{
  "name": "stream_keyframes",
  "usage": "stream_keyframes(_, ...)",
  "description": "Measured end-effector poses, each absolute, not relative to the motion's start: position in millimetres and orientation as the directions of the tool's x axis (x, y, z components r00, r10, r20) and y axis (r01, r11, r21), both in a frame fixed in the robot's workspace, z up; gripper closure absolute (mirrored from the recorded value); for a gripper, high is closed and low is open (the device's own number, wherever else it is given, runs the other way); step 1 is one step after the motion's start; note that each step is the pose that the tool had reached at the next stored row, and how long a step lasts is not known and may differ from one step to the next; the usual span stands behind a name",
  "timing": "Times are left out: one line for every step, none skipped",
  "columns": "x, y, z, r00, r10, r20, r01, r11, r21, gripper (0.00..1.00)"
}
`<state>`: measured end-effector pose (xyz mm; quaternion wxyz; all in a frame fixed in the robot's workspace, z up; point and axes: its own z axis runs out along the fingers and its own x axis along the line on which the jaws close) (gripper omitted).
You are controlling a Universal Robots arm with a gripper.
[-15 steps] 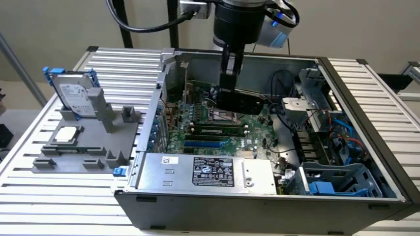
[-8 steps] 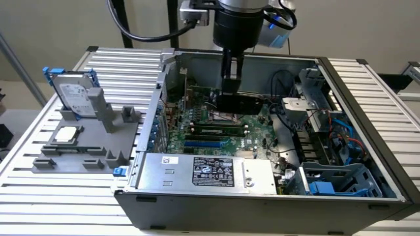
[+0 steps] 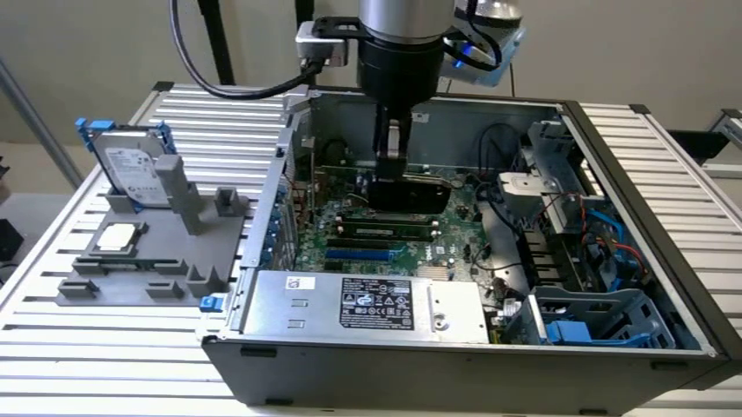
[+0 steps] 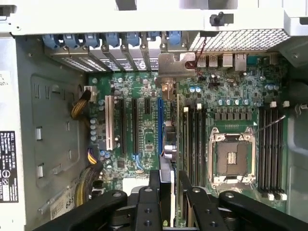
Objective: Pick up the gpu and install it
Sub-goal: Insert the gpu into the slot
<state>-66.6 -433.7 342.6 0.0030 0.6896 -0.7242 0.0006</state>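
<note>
Inside the open computer case (image 3: pixel 649 165), the tool (image 3: pixel 392 174) is lowered over the motherboard (image 3: pixel 347 234), its fingers (image 4: pixel 150 202) pinching the gpu (image 3: pixel 412 198) between them. The gpu stands on edge, just beside the long blue slot (image 4: pixel 160 125), with its silver bracket (image 4: pixel 174 67) at the case's rear wall. On the bench (image 3: pixel 69 347), at the exterior view's left, a grey holder (image 3: pixel 162 261) carries the hard drive (image 3: pixel 130 165) and the CPU chip (image 3: pixel 120 236).

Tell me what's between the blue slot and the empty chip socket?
In the wrist view, the graphics card, held edge-on by the gripper, then black memory slots.
</note>
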Motion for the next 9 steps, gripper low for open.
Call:
stream_keyframes(-69,-435,341,-0.049,-0.999,0.004,-0.999,0.049,0.002,1.00)
stream_keyframes(-71,-437,340,-0.049,-0.999,0.004,-0.999,0.049,0.001,1.00)
stream_keyframes(-73,-439,338,-0.049,-0.999,0.003,-0.999,0.049,0.000,1.00)
stream_keyframes(-75,-441,337,-0.049,-0.999,0.003,-0.999,0.049,-0.001,1.00)
stream_keyframes(-77,-443,335,-0.049,-0.999,0.002,-0.999,0.049,-0.002,1.00)
stream_keyframes(-78,-444,333,-0.049,-0.999,0.002,-0.999,0.049,-0.002,1.00)
stream_keyframes(-80,-444,331,-0.049,-0.999,0.002,-0.999,0.049,-0.002,1.00)
stream_keyframes(-80,-444,329,-0.049,-0.999,0.002,-0.999,0.049,-0.002,1.00)
stream_keyframes(-81,-444,328,-0.049,-0.999,0.002,-0.999,0.049,-0.002,1.00)
